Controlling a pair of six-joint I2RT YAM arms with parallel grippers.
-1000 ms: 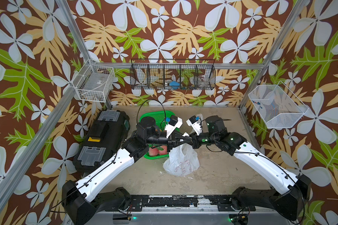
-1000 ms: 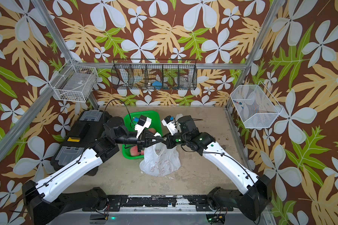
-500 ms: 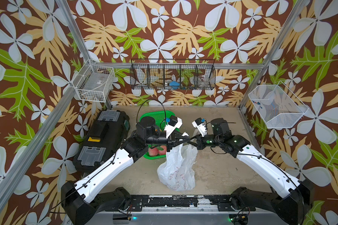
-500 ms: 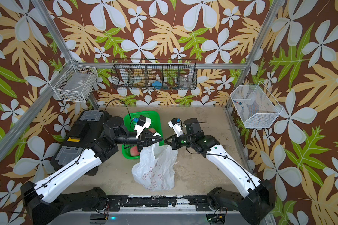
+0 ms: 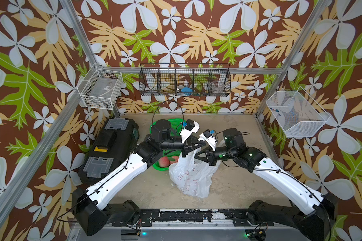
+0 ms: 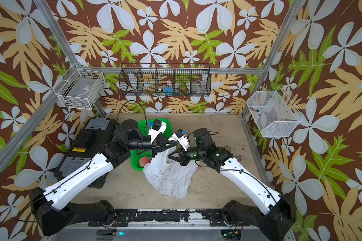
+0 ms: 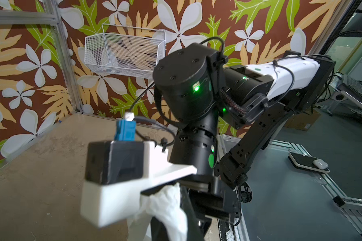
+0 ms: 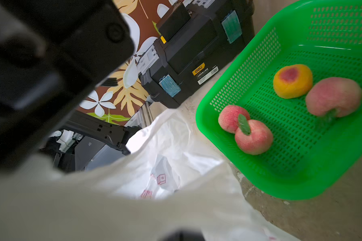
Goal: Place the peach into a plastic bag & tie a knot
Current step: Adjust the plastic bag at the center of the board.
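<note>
Beige tabletop (image 5: pixel 238 187), floral walls (image 5: pixel 176 31): 1 plastic bag (image 5: pixel 191 177), frame centre, top pinched by left gripper (image 5: pixel 204 144) and right gripper (image 5: pixel 197 156), both clamped on it; green basket (image 8: pixel 259 68) of peaches (image 8: pixel 253 136) just beside.

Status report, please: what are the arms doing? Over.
Left gripper and right gripper both shut on the plastic bag, tips close together. Not visibly tied. Green basket beside it, not obstructing.

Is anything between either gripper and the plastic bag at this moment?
Nothing visible stands between them: the left gripper and the right gripper are both shut on the handle strips of the plastic bag.
</note>
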